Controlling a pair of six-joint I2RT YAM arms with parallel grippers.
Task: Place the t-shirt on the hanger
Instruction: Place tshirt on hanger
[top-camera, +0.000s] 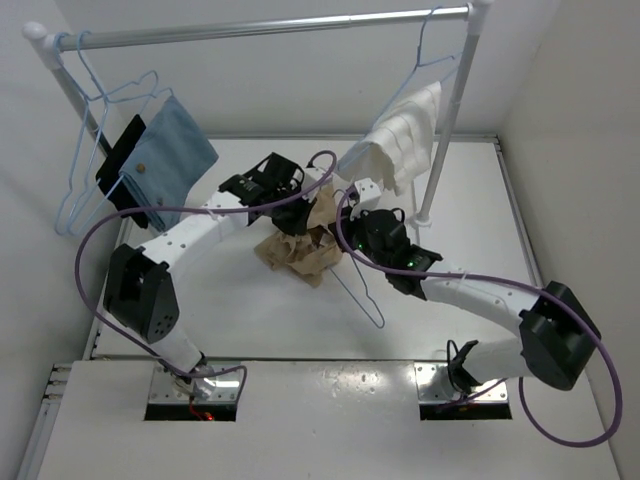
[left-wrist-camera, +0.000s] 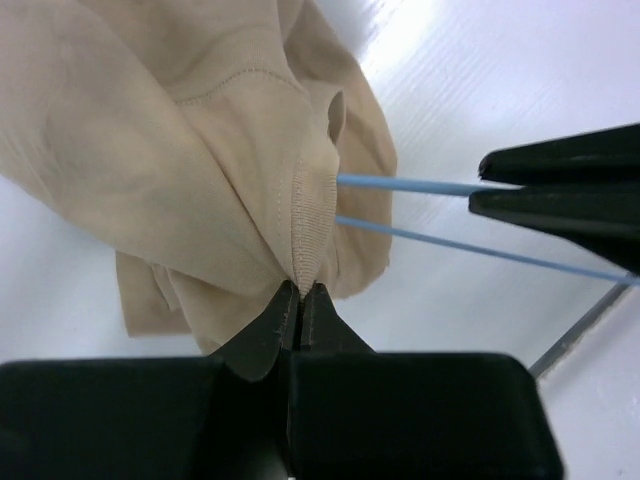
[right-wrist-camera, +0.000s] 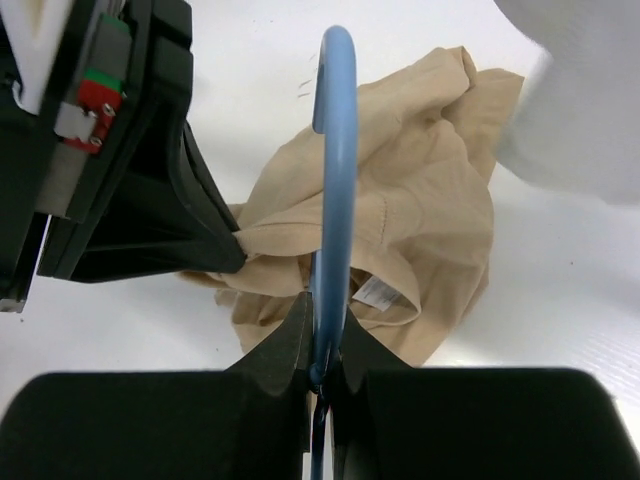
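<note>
**Item 1, t-shirt** (top-camera: 297, 252): tan-beige fabric, crumpled in a heap on the white table (top-camera: 470, 200), near its middle, between the two arms. One fold is drawn up from the heap toward the grippers. A stitched hem and a small white label show in the wrist views.

**Item 2, hanger** (right-wrist-camera: 337, 150): thin light-blue wire, off the rail and low over the table, just beside the t-shirt. In the left wrist view, two runs of wire lead from the right gripper to the fabric and vanish behind a fold. In the top view, two lengths of wire, joined at a bend, trail toward the near edge. Whether any wire is inside the garment cannot be told.

**Item 3, left gripper** (left-wrist-camera: 300, 290): jaws pressed together on the stitched hem of the t-shirt, with fabric fanning out above the tips.

**Item 4, right gripper** (right-wrist-camera: 322, 310): jaws pinched tight on the hanger wire, with a curved bend of wire rising straight up from the tips. It faces the left gripper, close to it but apart.

**Item 5, rail** (top-camera: 270, 30): a grey bar on white posts across the far side of the table.

**Item 6, white cloth** (top-camera: 405, 135): draped on a like hanger at the right end of the rail.

**Item 7, blue cloth** (top-camera: 178, 155): hung at the left end of the rail, among further light-blue hangers
</note>
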